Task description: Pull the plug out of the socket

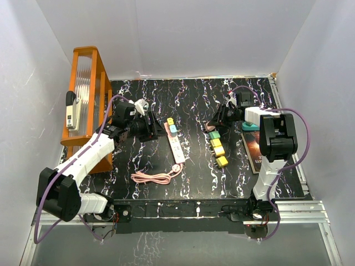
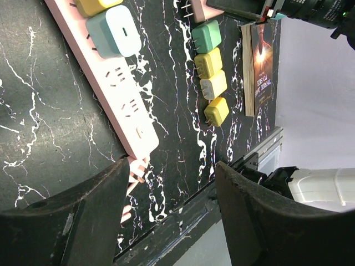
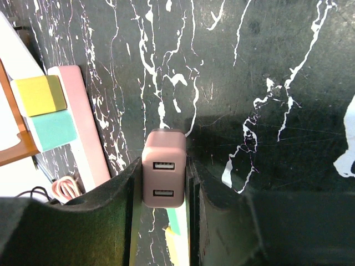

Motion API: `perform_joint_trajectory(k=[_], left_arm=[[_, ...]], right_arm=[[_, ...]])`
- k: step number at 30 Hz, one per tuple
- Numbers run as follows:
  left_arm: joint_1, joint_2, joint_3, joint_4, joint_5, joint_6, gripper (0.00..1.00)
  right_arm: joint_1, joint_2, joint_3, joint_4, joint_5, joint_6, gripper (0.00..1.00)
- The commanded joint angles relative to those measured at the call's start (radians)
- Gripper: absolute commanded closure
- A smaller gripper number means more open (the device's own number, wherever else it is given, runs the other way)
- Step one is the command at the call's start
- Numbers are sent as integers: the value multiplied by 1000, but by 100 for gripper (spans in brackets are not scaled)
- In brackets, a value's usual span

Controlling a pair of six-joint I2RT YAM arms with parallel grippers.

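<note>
from above, the power strip [image 1: 176,145] held two plugs [image 1: 172,124] at its far end. by the left wrist, the left gripper [image 2: 172,172] gaped empty over the strip; by the right wrist, the right gripper [image 3: 165,172] clamped a pink plug [image 3: 163,158] beside it.
</note>
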Motion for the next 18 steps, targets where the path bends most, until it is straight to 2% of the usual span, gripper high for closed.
perform_joint_trajectory(k=[1, 12, 18], left_arm=[[-7, -4, -1, -12, 25, -9, 38], [-20, -9, -8, 7, 8, -23, 35], [-22, -16, -24, -3, -15, -20, 34]], right_arm=[[-5, -1, 41, -28, -2, -48, 84], [-5, -60, 45, -62, 114, -54, 51], [4, -122, 66, -95, 189, -56, 40]])
